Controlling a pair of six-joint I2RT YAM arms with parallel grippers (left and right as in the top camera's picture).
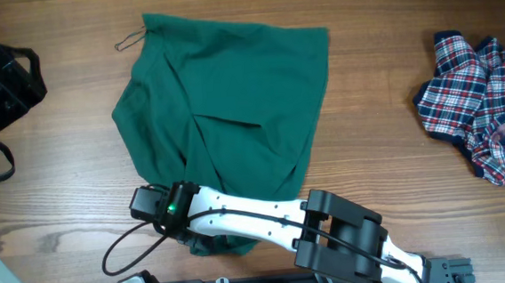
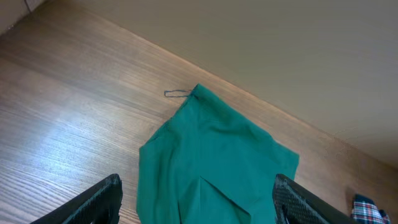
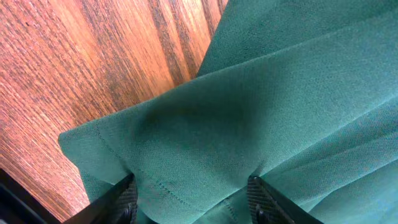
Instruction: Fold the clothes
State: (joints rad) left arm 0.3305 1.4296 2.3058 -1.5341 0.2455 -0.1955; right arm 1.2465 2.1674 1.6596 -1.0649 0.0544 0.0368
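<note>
Looking across the desk [image 1: 382,79], we find the green garment [image 1: 232,107] spread mid-desk and creased, with the plaid garment [image 1: 486,98] heaped well apart at the right. Our right tool [image 3: 191,186] stands with jaws apart astride the green hem at its near-left corner. Closing there might catch only one layer and drag the cloth askew. Our left tool [image 2: 196,180] hangs open and empty. The cord loop [image 1: 128,40] could snag. We read no writing anywhere.
</note>
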